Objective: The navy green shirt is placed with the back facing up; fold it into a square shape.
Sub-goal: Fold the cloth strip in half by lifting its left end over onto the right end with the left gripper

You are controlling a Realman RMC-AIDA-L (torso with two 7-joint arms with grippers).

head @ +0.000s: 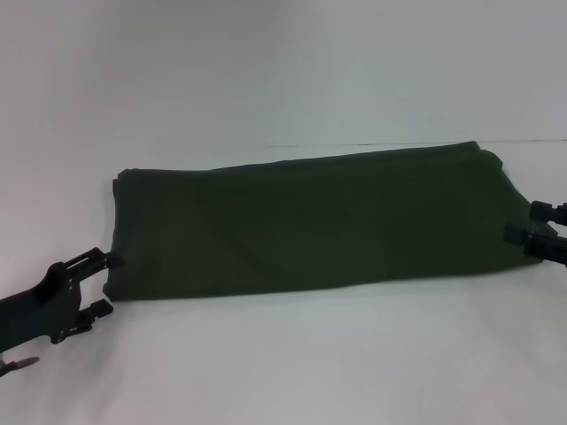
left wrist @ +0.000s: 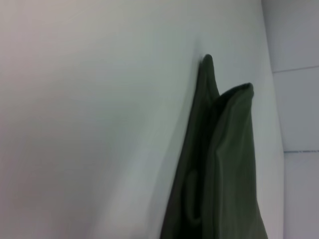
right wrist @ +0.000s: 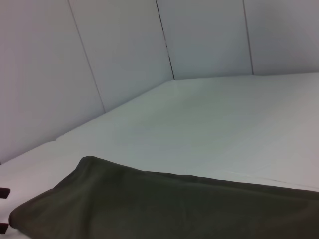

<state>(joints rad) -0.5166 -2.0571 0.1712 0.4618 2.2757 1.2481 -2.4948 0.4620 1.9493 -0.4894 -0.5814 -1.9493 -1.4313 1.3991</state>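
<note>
While the plain white counter point(head: 283, 372) spreads wide, the dark olive-green soft fabric shirt point(head: 310, 221) lies across it folded into a long band. Left gripper point(head: 104, 283) spreads wide at one end; right gripper point(head: 532, 223) sits wide beside the other.

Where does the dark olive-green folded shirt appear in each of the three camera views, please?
Head view: the dark olive-green folded shirt lies as a long band across the middle, between the left hand and the right hand.
Left wrist view: lower right, tapering upward.
Right wrist view: along the bottom.
Shared landmark: the white table.
</note>
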